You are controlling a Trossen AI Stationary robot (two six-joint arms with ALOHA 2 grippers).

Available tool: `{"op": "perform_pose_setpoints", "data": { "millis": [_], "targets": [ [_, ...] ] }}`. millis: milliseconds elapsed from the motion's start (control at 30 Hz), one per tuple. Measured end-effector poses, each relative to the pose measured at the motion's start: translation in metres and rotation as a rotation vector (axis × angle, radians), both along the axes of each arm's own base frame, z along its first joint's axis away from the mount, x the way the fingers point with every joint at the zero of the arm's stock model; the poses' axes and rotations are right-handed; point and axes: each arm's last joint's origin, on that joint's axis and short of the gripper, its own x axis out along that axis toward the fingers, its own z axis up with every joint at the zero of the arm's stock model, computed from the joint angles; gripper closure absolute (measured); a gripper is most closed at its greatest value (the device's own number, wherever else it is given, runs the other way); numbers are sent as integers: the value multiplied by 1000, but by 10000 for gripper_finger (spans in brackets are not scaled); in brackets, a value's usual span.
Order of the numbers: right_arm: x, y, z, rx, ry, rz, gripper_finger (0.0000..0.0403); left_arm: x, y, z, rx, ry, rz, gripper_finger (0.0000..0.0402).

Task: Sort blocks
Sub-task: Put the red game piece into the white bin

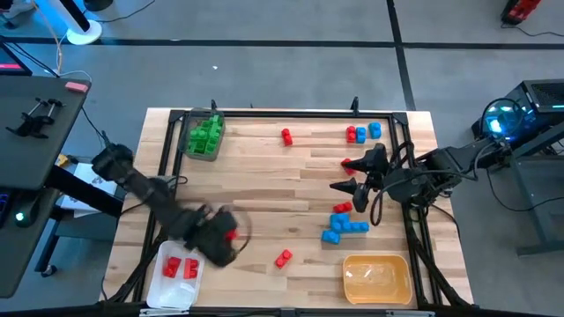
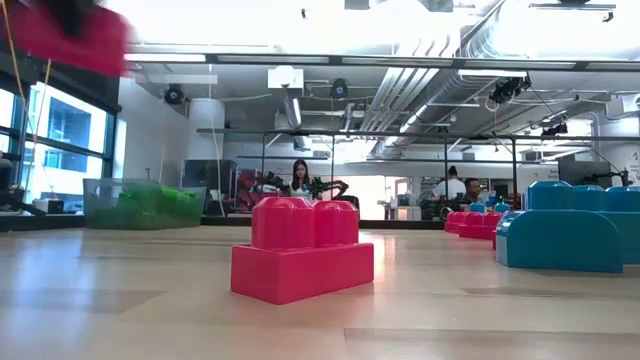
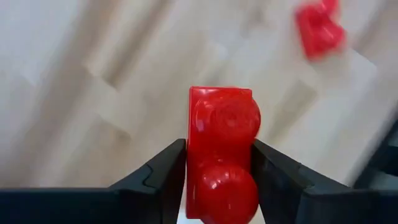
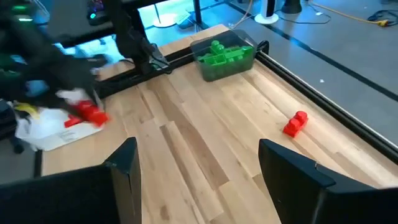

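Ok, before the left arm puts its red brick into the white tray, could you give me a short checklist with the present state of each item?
1. Small red plastic brick between the left gripper fingers: ok.
2. Left gripper above the white tray: not ok, it is beside the tray's corner.
3. Tray has free space beside its two red bricks: ok.
4. Right gripper open and far from the tray: ok.
5. Grip firmness: cannot tell.

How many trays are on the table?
3: a clear tray holding green blocks at the high view's top left, a white tray at bottom left, a yellow tray at bottom right. None seems hidden.
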Motion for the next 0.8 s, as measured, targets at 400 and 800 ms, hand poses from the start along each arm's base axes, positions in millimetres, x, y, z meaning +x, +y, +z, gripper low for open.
{"op": "perform_pose_setpoints", "data": {
  "millis": [400,800],
  "targets": [
    [23,0,-15,-18,71,-19,188,-97,-83,-30,-190,181,190,263],
    [28,1,-18,11,87,10,188,-114,-84,-23,-242,291,272,167]
  ]
}}
